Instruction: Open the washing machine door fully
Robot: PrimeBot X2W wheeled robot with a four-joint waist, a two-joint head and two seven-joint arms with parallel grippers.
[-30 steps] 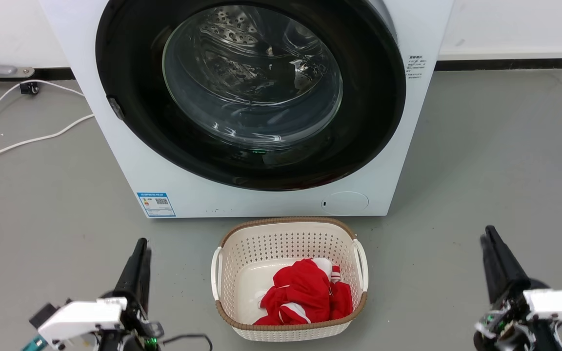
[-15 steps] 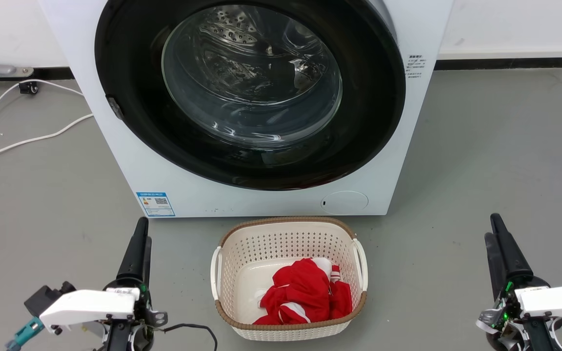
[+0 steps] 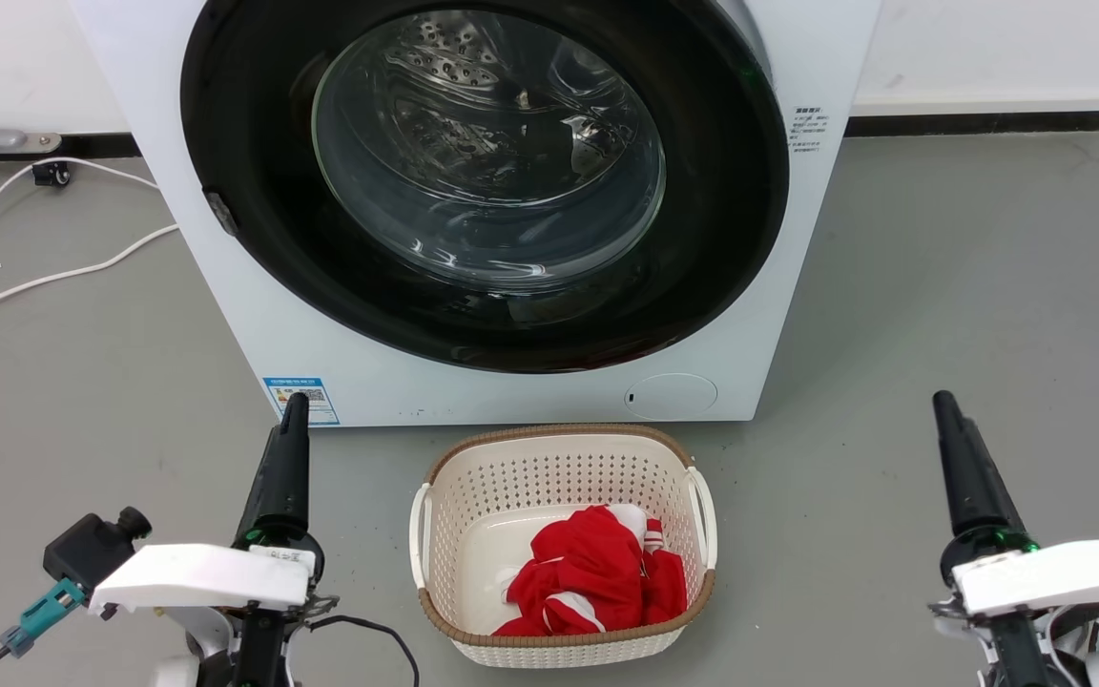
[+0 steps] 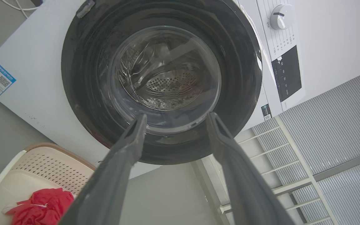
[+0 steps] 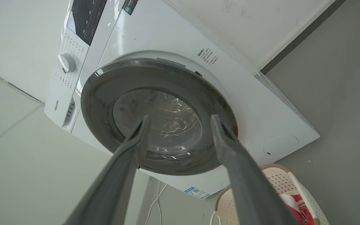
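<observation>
Beyond the laundry basket (image 3: pixel 564 441), straight behind its far rim, stands the washing machine (image 3: pixel 254 315). The washing machine door (image 3: pixel 487 181) fills most of its front: a glossy black ring around a bulging glass window, with the perforated drum (image 3: pixel 454 67) visible through it. The door looks shut or close to it. The right wrist view shows a pale band of cabinet along 1 side of its rim, but I cannot tell whether it is latched. A red garment (image 3: pixel 597 572) lies in the basket, which is probably parked there so laundry can go straight across once the opening is free.

Left of the basket hangs the left gripper (image 3: pixel 294 405), and right of the basket the right gripper (image 3: pixel 943 405). Both are well above the basket, about level with the door, and point toward the machine. In the wrist views the left gripper's fingers (image 4: pixel 120 162) and the right gripper's fingers (image 5: pixel 241 168) are spread wide with nothing between them, framing the glass. That reads as a ready stance for reaching the rim, not a grip.

The door lies ahead of both grippers, well apart from each. A small grey tab (image 3: pixel 220 212) sits on its rim, beyond the basket's left edge and nearer the left gripper. In my judgement the reach is not yet made, and the door's swing may pass over the basket, so clearance there matters.
</observation>
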